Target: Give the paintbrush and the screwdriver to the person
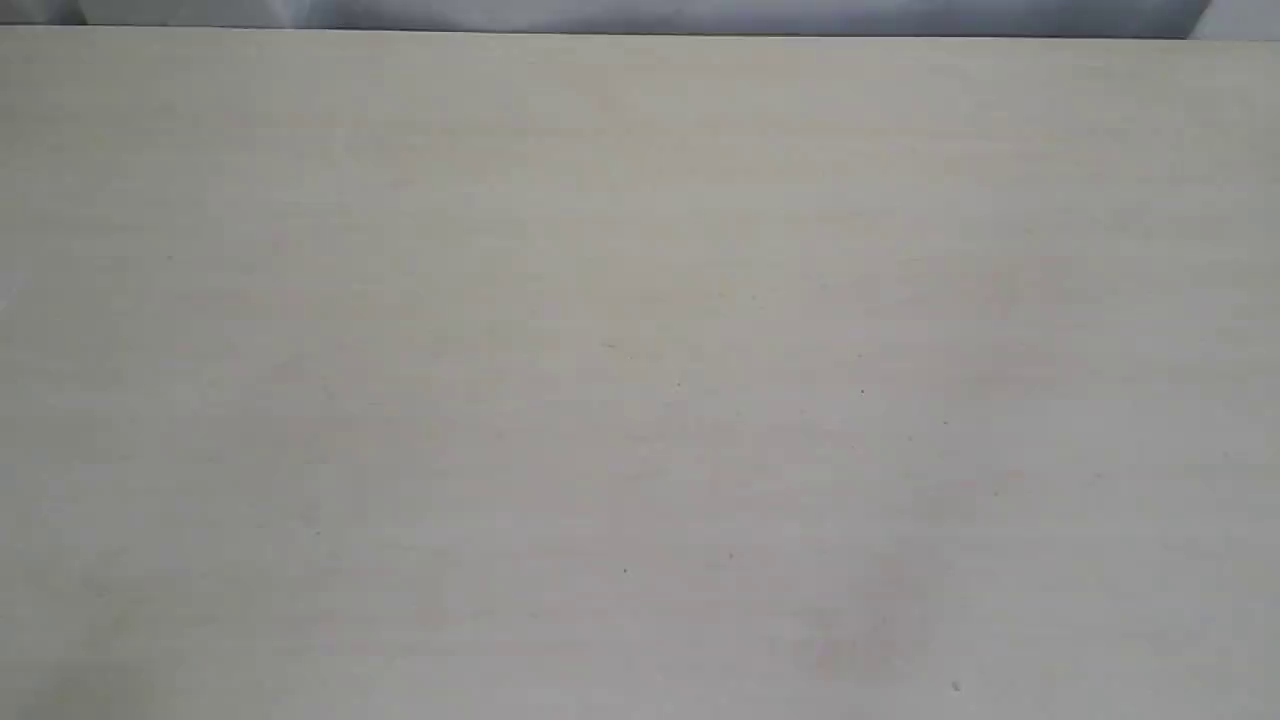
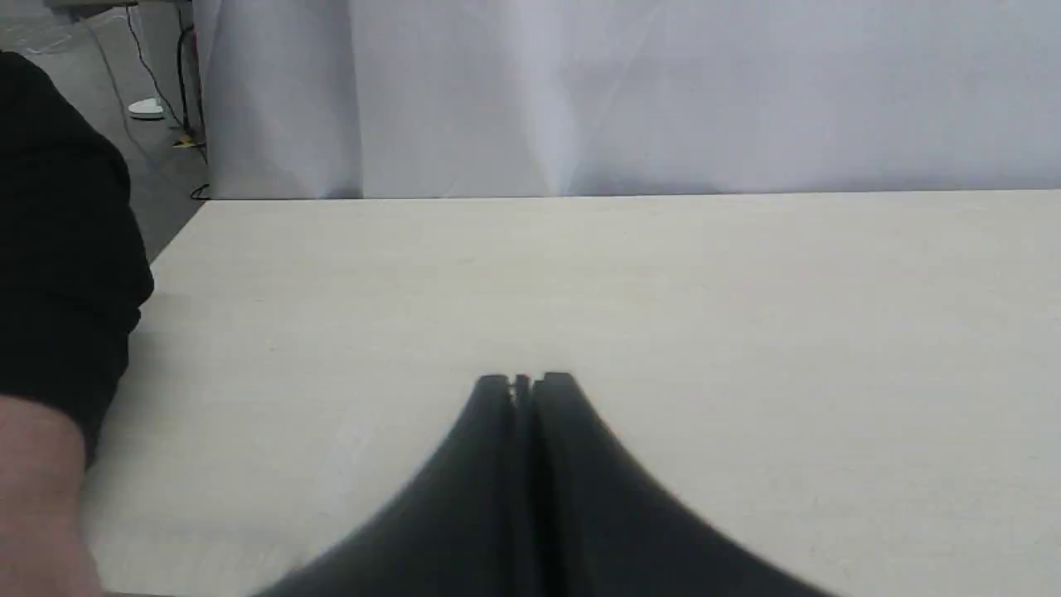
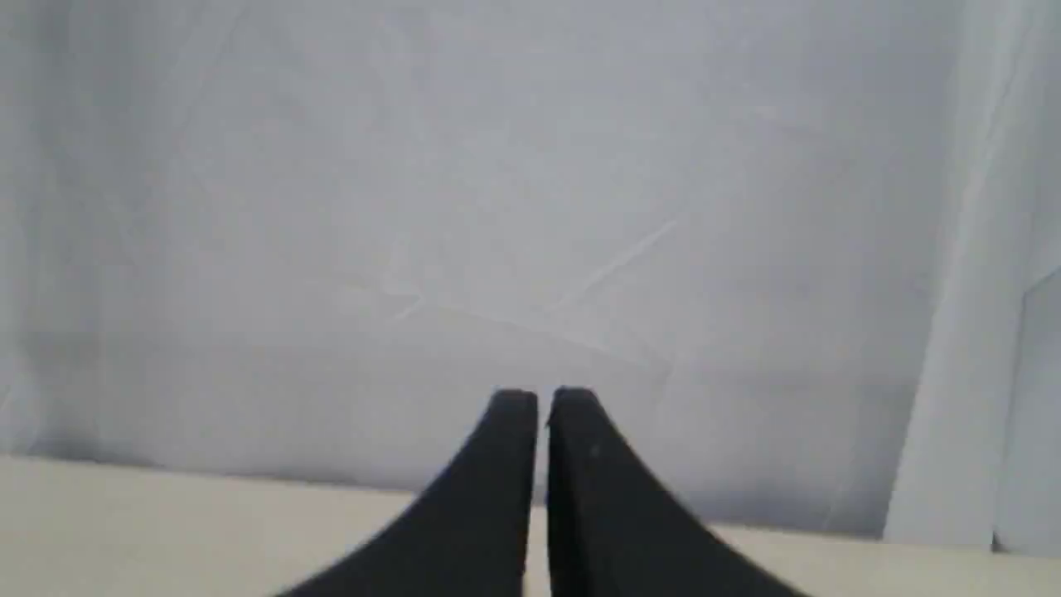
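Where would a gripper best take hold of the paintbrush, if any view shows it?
None can be judged: no view shows the paintbrush. The left gripper and the right gripper are shut and empty; only the person's forearm shows beside the table.

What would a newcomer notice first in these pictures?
The pale table fills the whole exterior view, with neither tool in sight. In the left wrist view, the person's forearm in a dark sleeve shows at the table's edge, apart from the closed left gripper. The right gripper, also closed, faces a white curtain.
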